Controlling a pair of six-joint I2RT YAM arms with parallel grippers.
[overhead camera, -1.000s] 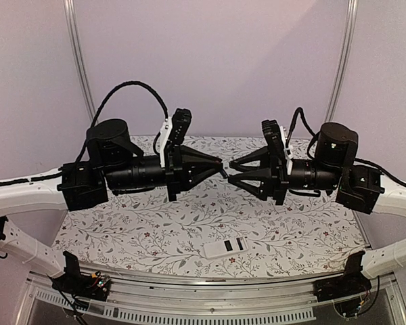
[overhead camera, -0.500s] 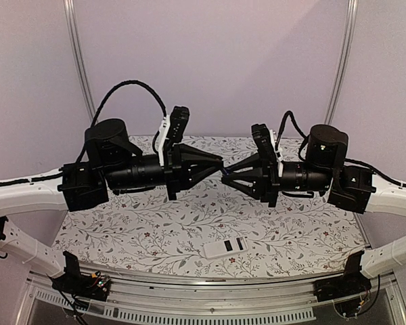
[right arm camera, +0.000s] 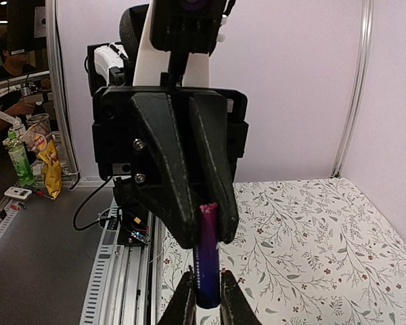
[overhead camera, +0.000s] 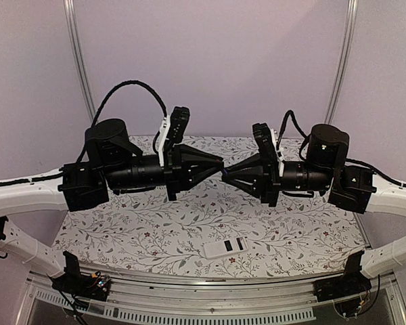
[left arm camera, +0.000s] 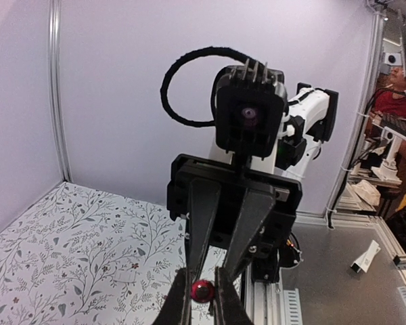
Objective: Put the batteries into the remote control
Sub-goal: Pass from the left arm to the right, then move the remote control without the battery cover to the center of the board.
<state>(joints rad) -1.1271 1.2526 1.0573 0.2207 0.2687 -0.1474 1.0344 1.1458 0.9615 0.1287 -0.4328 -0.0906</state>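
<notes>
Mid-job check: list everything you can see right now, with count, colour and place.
battery: one seen, dark purple, in the air between the two hands; no second one is visible.
remote control: one, white with a dark slot showing, lying on the table near its front edge, slightly right of centre.
table: one, white top with a floral pattern, beneath both arms.
left hand: one, black, closed on one end of the battery.
right hand: one, black, closing on the other end of the battery, tip to tip with the left hand.
</notes>
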